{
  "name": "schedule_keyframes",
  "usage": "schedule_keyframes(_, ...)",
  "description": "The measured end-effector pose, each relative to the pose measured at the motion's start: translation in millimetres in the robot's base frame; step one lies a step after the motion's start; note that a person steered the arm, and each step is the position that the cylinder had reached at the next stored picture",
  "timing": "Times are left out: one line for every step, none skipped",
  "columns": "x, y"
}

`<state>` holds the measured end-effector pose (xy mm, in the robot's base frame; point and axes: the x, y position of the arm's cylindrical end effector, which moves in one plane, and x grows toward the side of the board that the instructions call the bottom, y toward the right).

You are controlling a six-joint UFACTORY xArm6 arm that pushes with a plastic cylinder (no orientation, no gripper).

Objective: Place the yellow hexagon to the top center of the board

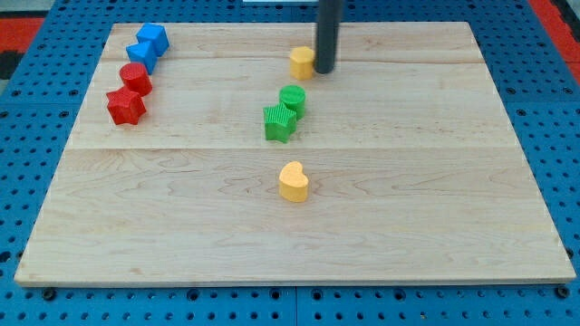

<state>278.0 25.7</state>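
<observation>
The yellow hexagon (301, 62) lies near the top centre of the wooden board (435, 181). My tip (323, 71) rests on the board right beside the hexagon, touching its right side. The dark rod rises from there out of the view's top edge.
A green cylinder (293, 98) and a green star (279, 122) sit just below the hexagon. A yellow heart (294, 181) lies at the board's middle. At the top left are a blue cube (152, 38), a blue block (141, 54), a red cylinder (136, 78) and a red star (126, 107).
</observation>
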Motion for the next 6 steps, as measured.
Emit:
schedule_keyframes(18.4,26.9)
schedule_keyframes(23.3,-4.6)
schedule_keyframes(21.1,-53.7)
schedule_keyframes(-1.5,-42.0)
schedule_keyframes(-21.4,-24.7)
schedule_keyframes(-19.8,-28.4)
